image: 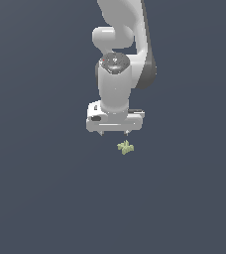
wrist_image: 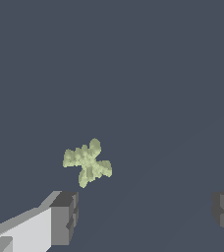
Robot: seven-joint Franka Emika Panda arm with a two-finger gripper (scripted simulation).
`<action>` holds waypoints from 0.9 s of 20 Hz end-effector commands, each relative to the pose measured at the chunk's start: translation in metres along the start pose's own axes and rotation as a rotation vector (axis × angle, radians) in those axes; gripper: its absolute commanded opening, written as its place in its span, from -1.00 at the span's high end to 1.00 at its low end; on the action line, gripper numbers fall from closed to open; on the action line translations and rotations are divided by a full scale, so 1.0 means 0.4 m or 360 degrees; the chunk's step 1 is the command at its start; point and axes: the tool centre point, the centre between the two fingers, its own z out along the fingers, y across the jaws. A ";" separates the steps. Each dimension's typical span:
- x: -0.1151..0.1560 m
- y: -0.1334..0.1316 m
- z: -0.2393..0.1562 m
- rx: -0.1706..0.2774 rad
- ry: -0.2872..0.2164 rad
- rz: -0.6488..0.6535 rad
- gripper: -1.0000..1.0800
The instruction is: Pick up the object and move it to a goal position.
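The object [image: 126, 147] is a tiny pale yellow-green lumpy thing with small jagged lobes, lying on the dark grey floor. It also shows in the wrist view [wrist_image: 87, 163]. My white gripper [image: 114, 133] hangs just above it and slightly toward the exterior view's left, pointing down. Its jaws stand wide apart and hold nothing. In the wrist view the gripper [wrist_image: 146, 211] shows two dark fingertips [wrist_image: 65, 216], and the object lies ahead of them, closer to one finger than to the other.
A plain dark grey floor [image: 45, 198] fills both views. The white arm [image: 117, 44] rises above the gripper.
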 end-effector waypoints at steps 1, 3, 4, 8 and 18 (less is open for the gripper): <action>0.000 0.000 0.000 0.0000 0.0000 0.0000 -0.92; 0.001 -0.003 0.001 0.0001 0.0000 -0.0007 -0.92; 0.002 -0.006 0.001 0.0003 0.0001 -0.0015 -0.92; 0.010 -0.032 0.005 0.0015 0.0003 -0.0069 -0.92; 0.013 -0.044 0.010 0.0019 0.0005 -0.0107 -0.92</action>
